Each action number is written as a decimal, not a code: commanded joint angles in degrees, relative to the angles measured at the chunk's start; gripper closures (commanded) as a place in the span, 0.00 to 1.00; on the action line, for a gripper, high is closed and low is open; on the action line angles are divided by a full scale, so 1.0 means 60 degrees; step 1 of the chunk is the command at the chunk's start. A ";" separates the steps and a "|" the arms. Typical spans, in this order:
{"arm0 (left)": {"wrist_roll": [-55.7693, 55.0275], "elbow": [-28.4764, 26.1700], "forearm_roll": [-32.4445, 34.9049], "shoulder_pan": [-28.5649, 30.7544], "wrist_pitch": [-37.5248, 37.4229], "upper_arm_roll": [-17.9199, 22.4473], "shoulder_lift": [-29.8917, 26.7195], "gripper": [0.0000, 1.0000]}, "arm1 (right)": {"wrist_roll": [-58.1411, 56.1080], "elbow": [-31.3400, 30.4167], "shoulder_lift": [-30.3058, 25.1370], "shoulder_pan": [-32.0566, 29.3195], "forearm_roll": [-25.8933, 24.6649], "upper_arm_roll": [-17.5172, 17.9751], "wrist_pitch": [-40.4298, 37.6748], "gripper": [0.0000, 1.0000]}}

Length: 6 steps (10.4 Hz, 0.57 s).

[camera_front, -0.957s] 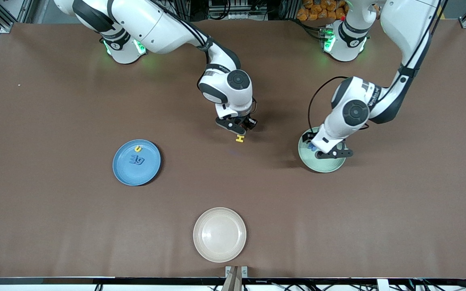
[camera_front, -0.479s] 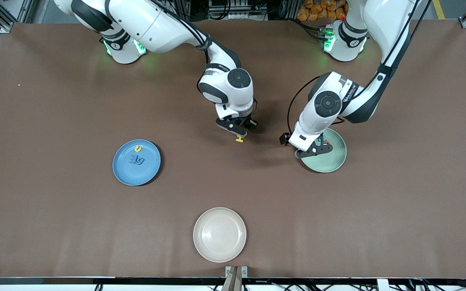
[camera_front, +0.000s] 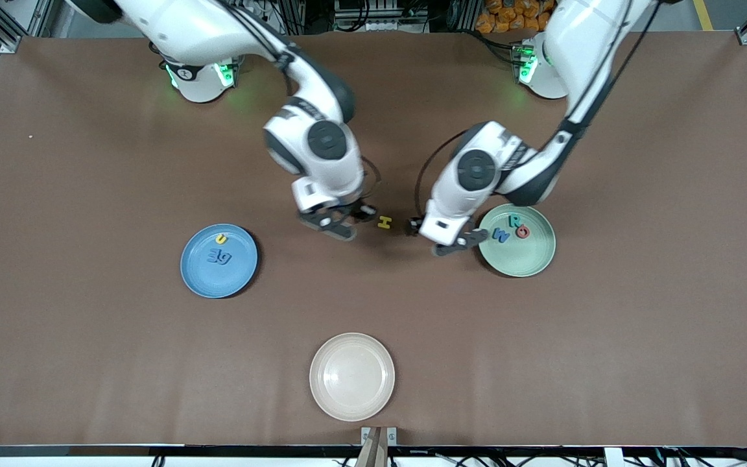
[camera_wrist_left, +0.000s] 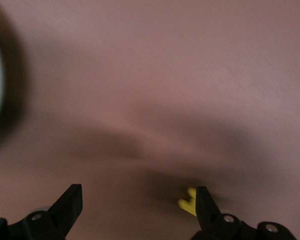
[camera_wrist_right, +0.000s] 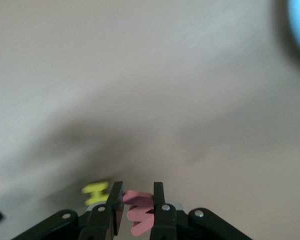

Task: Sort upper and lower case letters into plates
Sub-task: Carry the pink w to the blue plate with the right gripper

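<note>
Right tool (camera_front: 338, 227) up over bare desk (camera_front: 88, 162), between the blue plate (camera_front: 198, 275) and the yellow H (camera_front: 384, 222). Fingers drawn in and clamped on a pink letter (camera_wrist_right: 139, 212), seen in the right wrist view sticking out between the two black pads. Which letter, impossible to say. Same view: H lying flat on the desk just beside the tool, blue plate at the picture's edge.

Left tool (camera_front: 456, 243) over the desk just beside the mint plate (camera_front: 529, 263), on the side toward the right arm's end. Fingers wide apart, nothing between them. In the left wrist view, H just beside one fingertip (camera_wrist_left: 206, 202); touching or not, cannot tell.

H alone on the desk between the two tools, in neither plate, closer to the right tool.

In the blue plate, toward the right arm's end of the desk: a small yellow u (camera_front: 220, 239) near the rim farthest from the camera, and a blue pair (camera_front: 219, 257) side by side in the middle, touching or nearly so.

In the mint plate, toward the left arm's end: a teal R (camera_front: 514, 220), a red letter (camera_front: 523, 231) just beside it, and a blue M (camera_front: 500, 237) a little nearer the camera, all in the half farthest from the camera.

Cream plate (camera_front: 352, 405) nearest the camera, well apart from both other plates.
</note>
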 commanded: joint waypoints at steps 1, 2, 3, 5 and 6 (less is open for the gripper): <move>-0.0964 0.0927 -0.0056 -0.0497 0.0225 0.0143 0.1052 0.00 | -0.2018 -0.0635 -0.0585 -0.1704 0.0415 0.0135 -0.1231 1.00; -0.1780 0.0972 -0.0056 -0.0833 0.0532 0.0361 0.1228 0.00 | -0.2504 -0.0635 -0.0483 -0.2131 0.0473 -0.0228 -0.1310 1.00; -0.2673 0.1233 -0.0056 -0.1271 0.0607 0.0595 0.1462 0.00 | -0.2915 -0.0635 -0.0265 -0.2237 0.0488 -0.0782 -0.1325 1.00; -0.4026 0.1645 -0.0042 -0.2136 0.0623 0.1107 0.1815 0.00 | -0.3867 -0.0592 0.0175 -0.2486 0.0489 -0.1736 -0.1005 1.00; -0.4146 0.1646 -0.0056 -0.2517 0.0623 0.1429 0.1830 0.00 | -0.4103 -0.0606 0.0380 -0.2502 0.0503 -0.2074 -0.0582 1.00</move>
